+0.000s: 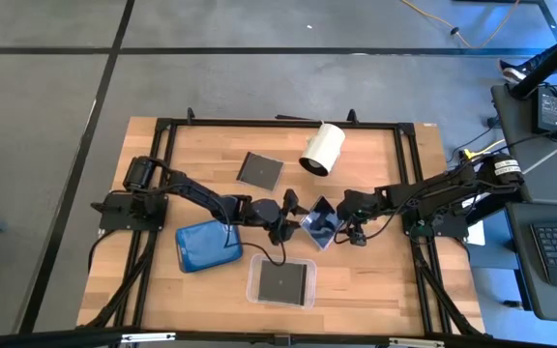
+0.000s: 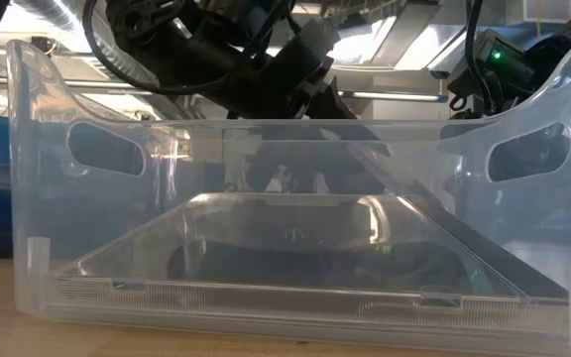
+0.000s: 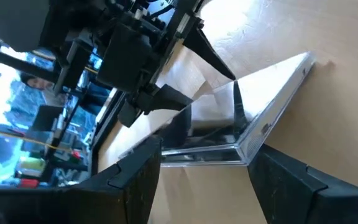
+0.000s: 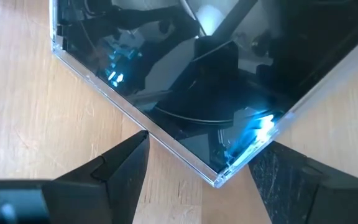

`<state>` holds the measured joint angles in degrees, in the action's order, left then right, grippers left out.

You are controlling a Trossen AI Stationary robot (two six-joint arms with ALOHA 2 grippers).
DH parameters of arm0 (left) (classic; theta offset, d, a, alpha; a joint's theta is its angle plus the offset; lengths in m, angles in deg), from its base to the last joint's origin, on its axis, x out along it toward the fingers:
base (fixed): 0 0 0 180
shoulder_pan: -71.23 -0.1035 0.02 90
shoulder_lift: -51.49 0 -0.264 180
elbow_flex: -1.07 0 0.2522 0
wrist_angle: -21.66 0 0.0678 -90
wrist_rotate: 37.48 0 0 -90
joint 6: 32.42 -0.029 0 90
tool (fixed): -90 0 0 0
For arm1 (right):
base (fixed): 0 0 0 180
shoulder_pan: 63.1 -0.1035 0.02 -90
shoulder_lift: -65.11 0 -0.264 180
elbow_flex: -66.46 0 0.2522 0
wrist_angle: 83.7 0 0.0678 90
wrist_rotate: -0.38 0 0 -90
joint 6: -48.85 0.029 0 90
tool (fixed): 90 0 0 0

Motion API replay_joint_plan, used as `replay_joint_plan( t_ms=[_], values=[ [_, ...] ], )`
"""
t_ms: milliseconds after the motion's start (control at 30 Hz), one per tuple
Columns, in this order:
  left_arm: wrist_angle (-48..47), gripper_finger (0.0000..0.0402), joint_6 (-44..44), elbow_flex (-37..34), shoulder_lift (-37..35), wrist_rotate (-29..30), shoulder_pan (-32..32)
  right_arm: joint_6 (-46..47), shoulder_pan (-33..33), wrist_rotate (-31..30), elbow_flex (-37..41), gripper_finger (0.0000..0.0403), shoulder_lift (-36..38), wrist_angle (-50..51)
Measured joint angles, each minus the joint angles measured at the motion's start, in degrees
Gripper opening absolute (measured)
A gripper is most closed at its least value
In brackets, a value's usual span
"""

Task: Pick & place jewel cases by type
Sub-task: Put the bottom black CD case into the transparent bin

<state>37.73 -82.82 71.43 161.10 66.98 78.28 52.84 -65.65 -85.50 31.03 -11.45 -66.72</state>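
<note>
A glossy jewel case [image 1: 320, 223], bluish in the high view, lies cornerwise on the wood at the table's middle, between my two grippers. My left gripper [image 1: 294, 220] stands open at its left corner, one finger on each side of that corner [image 3: 241, 154]. My right gripper [image 1: 348, 228] stands open over the opposite corner [image 4: 219, 179]. A dark jewel case [image 1: 259, 170] lies flat farther back. Another dark case [image 1: 283, 281] lies inside the clear tray [image 1: 255, 290]. My left gripper's fingers flank the case's left corner; I cannot tell whether they touch it. My right gripper slants down from the table's right, straddling the case's right corner. One fingertip [image 4: 137, 144] meets one edge beside that corner. The other finger [image 4: 279, 163] stands at the adjoining edge.
A white cylinder [image 1: 323, 149] lies at the back, just beyond the grippers. A shallow rounded-corner tray that shows blue [image 1: 207, 246] sits near my left arm. The clear tray's wall [image 2: 266, 149] fills the low view. The black frame rails [image 1: 278, 123] border the table.
</note>
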Motion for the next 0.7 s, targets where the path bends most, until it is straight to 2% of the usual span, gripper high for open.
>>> replay_joint_plan(
  t_ms=[167,700],
  values=[
    [-0.28,0.0213,-4.94,-0.01,0.0,-0.51,0.65,0.0,0.0,-0.02,-0.02,0.0267,0.04,0.07],
    [-0.46,0.0109,-15.05,-0.07,0.0,-0.94,0.85,0.2,0.0,-0.02,0.0,0.0267,0.11,-0.37]
  ],
)
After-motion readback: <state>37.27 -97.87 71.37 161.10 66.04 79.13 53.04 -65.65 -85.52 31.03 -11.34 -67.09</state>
